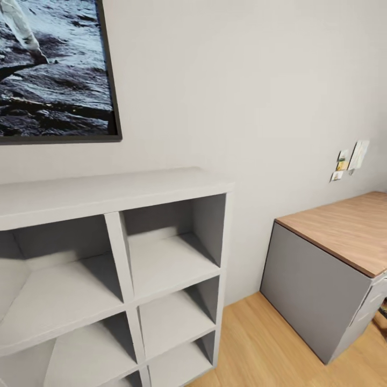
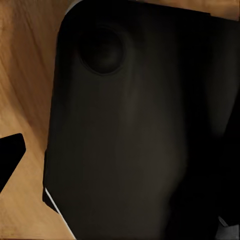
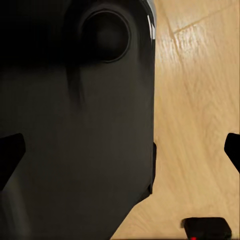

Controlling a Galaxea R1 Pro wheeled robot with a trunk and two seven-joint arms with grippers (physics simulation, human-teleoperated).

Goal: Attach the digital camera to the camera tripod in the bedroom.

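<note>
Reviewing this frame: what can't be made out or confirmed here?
- Head view: wall notes too small to read; desk and framed picture cut off by edges.
- Right wrist view: small black, red-marked object cut by the edge, unidentifiable.
- Both wrist views: gripper states unclear.

A white cube shelf (image 1: 118,252) stands against a pale grey wall (image 1: 242,97), its open compartments bare inside. Above it hangs a dark-framed picture (image 1: 54,70) of what may be rough water or rock; the print is too cropped to tell. Beside the shelf, with a gap of light wood floor (image 1: 258,349) between them, sits a grey cabinet with a wood-topped surface (image 1: 344,228), also backed against the wall. A few small notes (image 1: 349,160) are pinned on the wall just above that top, one yellowish, one white and curling.
</note>
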